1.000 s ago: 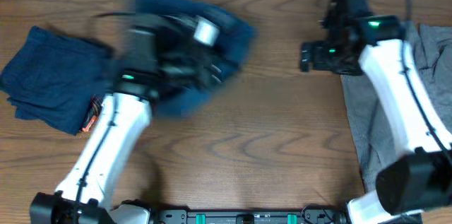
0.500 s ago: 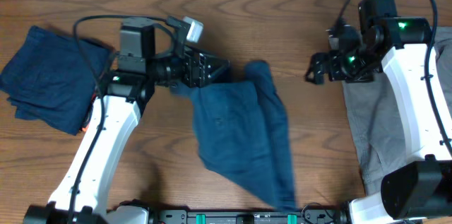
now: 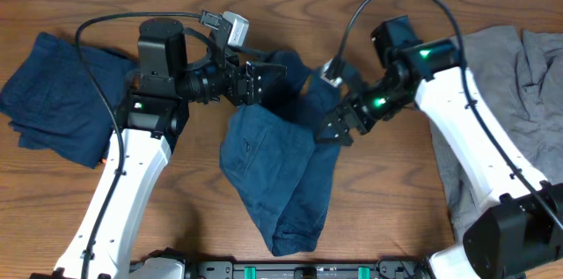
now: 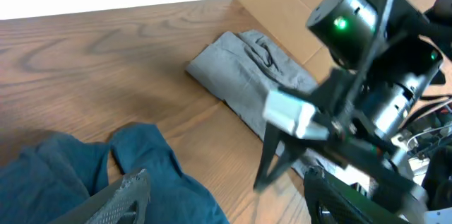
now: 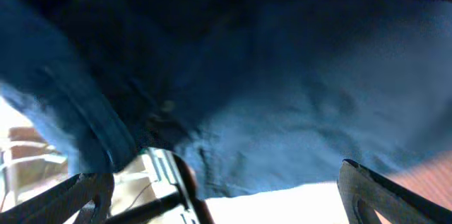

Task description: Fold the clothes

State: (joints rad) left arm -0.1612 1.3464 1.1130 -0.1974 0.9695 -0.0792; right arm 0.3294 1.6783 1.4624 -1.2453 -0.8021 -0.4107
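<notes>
While the shorts [image 3: 273,173] lie crumpled mid-table, both grippers stand spread: left gripper [image 3: 271,79] at their far-edge end, right gripper [image 3: 332,128] empty above them. Step, judged: flattening. Next: pinch opposite edges, draw apart.

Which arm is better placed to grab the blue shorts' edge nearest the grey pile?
Right: right gripper is above that edge of the navy shorts, jaws open, fabric filling its wrist view; left gripper is farther off.

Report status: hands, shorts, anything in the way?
Left hand open at top edge of shorts. Right hand open, well above shorts. Shorts crumpled mid-table, unfolded. Grey clothes right, navy pile left, neither blocking.
</notes>
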